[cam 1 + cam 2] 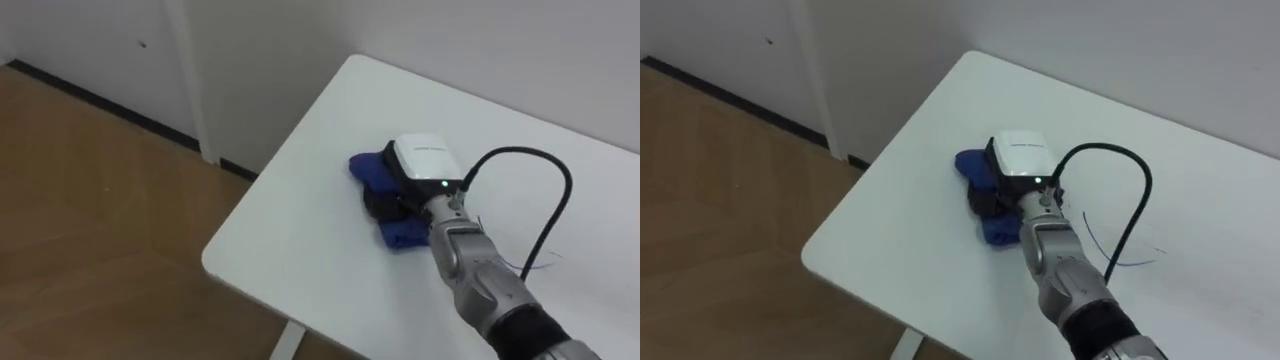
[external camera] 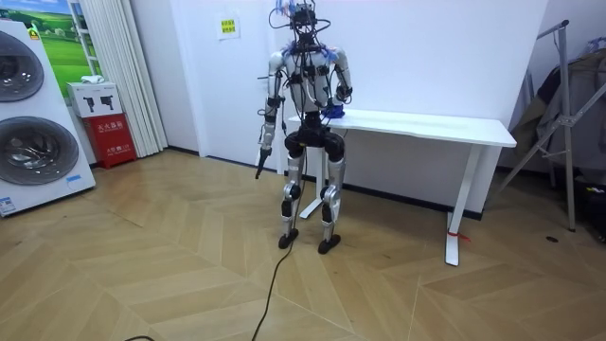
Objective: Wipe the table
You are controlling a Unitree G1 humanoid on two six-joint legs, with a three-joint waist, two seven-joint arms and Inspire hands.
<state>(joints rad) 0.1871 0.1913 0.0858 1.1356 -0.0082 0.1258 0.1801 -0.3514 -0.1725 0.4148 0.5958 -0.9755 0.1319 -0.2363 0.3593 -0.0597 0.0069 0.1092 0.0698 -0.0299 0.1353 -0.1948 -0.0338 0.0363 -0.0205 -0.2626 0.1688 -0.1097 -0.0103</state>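
A blue cloth lies crumpled on the white table, near its left end. My right hand rests on top of the cloth, its white back facing up. Its dark fingers curl down into the folds, and blue edges stick out on the far left and near side. In the room view I stand at the table's end with that hand on the cloth. My left hand hangs at my side, away from the table.
Thin dark pen-like lines mark the tabletop right of my forearm. The table's rounded corner and left edge drop to wooden floor. A white wall runs behind. Washing machines stand at the room view's left.
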